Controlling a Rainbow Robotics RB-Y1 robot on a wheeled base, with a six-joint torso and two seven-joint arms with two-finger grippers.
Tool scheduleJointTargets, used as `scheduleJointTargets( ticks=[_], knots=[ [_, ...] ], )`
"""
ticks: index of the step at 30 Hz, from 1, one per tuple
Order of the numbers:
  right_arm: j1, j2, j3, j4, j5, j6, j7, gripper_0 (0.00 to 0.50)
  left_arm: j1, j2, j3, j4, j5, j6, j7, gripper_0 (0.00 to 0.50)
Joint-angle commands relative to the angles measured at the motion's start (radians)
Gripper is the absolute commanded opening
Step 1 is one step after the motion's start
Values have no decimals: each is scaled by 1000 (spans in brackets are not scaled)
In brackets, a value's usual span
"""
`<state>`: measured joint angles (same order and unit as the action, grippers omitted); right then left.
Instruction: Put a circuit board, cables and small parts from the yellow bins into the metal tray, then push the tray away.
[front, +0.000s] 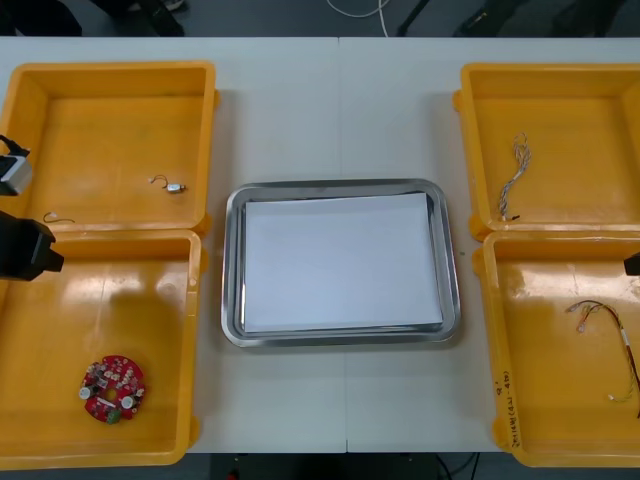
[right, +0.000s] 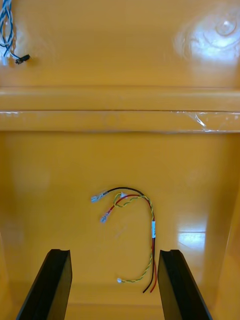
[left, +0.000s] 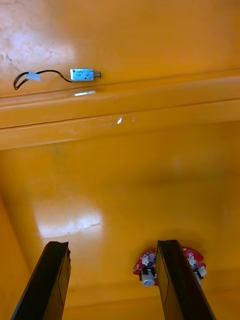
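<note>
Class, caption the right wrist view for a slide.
Open right gripper above a red and yellow cable in a yellow bin.

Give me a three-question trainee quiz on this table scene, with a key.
1. True or false: the round red circuit board lies in the near-left yellow bin.
2. Which bin holds the twisted blue and white cable? A far right; B near right; C far left.
3. Fill in: the left gripper, over that near-left bin, and the right gripper, near the red and yellow cable, both have fingers ____.
Key: 1 true; 2 A; 3 open.
</note>
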<state>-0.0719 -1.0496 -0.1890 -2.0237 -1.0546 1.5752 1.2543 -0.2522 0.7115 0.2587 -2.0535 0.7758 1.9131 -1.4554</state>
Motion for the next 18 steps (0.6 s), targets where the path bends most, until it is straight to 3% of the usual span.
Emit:
scheduleJointTargets(
  ticks=[1, 9, 18],
  knots=[
    [75, -29, -38, -26, 8, -57, 56, 500, 34, 72, -45, -74, 31, 7, 43, 500],
    [173, -40, -37, -24, 18, -141, 83, 500, 88, 126, -68, -155, 134, 7, 33, 500],
    [198, -40, -33, 26, 10, -181, 114, 500, 195, 158, -72, -317, 172, 7, 27, 500]
  ],
)
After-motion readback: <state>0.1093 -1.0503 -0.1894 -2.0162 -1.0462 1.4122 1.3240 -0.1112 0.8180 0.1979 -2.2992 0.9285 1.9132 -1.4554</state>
